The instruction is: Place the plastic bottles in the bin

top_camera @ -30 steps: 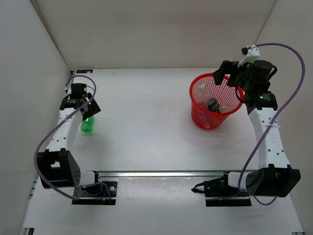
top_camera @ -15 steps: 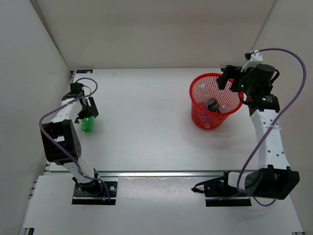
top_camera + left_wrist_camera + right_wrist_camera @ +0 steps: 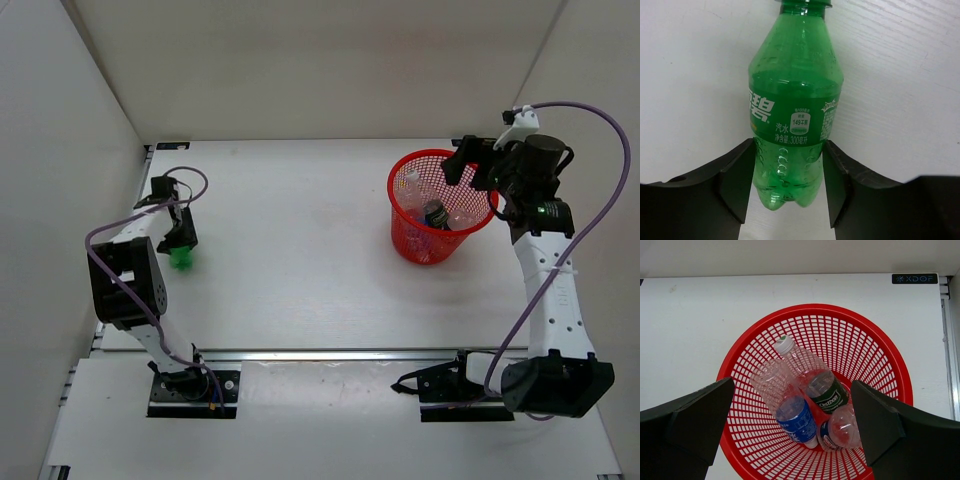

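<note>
**A:** Begin with the big things. What carries it all?

**B:** A white table (image 3: 300, 250), with white walls to the left, right and far side. The left arm (image 3: 125, 270) folds back along the left edge. The right arm (image 3: 545, 280) stretches up the right side toward the far corner.

**A:** And the bin?

**B:** The red mesh bin (image 3: 425, 243) stands upright on the far right part of the table, just beside the right arm's wrist. Three clear bottles lie inside it.

**A:** Which ones?

**B:** The right wrist view looks straight down into it. The blue-labelled bottle (image 3: 796, 421) and the dark-green-labelled bottle (image 3: 827, 396) lie side by side, touching. The second one's white cap (image 3: 784, 344) points at the far wall of the bin. A third clear bottle (image 3: 844, 427) sits end-on against them, and most of its label is hidden.

**A:** And the fourth?

**B:** The green bottle (image 3: 792, 100) lies on its side on the table at the far left, well apart from the bin. Its neck points away from the wrist camera.

**A:** The grippers, then.

**B:** The left gripper (image 3: 788, 187) is down over the green bottle. It has one of its fingers (image 3: 735, 185) against each flank of the lower body, so the jaws are closed onto the bottle as it rests on the table. The right gripper (image 3: 790, 432) hangs above the mouth of the bin with its jaws spread wide and nothing between them.
</note>
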Robot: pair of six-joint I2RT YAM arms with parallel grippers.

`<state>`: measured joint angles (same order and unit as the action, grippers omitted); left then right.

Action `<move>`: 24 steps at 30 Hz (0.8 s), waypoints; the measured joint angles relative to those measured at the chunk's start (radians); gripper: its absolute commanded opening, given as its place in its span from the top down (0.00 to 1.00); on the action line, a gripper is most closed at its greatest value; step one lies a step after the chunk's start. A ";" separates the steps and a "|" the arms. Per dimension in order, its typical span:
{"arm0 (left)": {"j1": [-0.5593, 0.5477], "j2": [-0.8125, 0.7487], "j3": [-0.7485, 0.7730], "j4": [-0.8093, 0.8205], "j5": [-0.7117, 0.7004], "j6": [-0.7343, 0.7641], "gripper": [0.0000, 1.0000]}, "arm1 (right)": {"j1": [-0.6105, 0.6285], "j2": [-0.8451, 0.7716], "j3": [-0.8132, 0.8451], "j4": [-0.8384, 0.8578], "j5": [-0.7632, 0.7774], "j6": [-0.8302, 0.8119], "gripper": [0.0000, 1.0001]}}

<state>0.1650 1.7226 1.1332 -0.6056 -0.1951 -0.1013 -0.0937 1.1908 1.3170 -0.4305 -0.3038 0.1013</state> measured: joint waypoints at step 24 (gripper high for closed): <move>-0.570 -0.476 0.020 0.228 0.470 -0.068 0.75 | 0.451 0.085 -0.114 0.214 -0.337 0.253 0.01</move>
<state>-0.4053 1.2469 1.1534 -0.3775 0.2749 -0.1692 0.3573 1.2758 1.2030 -0.2169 -0.6411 0.3538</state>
